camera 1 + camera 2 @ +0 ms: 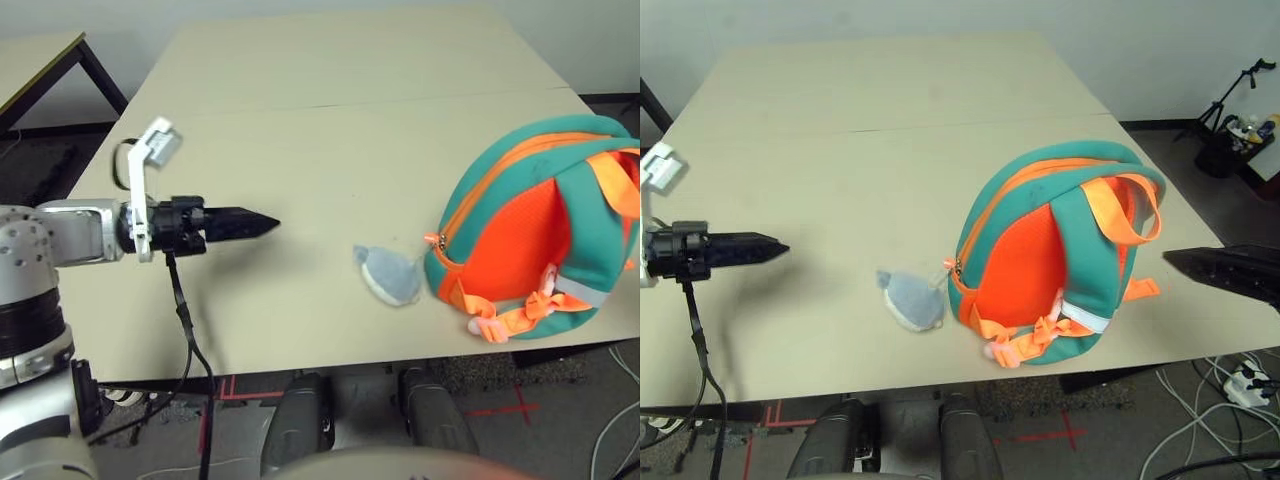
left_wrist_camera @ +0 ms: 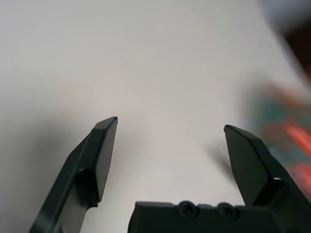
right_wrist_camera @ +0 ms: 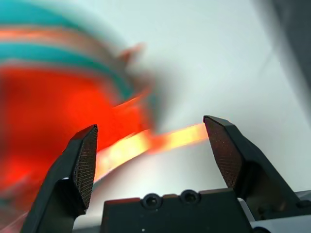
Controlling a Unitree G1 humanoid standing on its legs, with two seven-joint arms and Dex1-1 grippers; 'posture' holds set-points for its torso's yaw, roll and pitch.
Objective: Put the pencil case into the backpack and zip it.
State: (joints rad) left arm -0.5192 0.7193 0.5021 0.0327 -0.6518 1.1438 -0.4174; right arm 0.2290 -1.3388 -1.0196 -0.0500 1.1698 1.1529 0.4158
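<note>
Here, teal backpack, orange-trimmed.

Bare table all around the left gripper, fingers spread, nothing between. Backpack with charm blocking the near right; right gripper gaping over an orange strap.

Bright, even overhead light; soft shadows under the backpack; both wrist views blur beyond the fingers.
</note>
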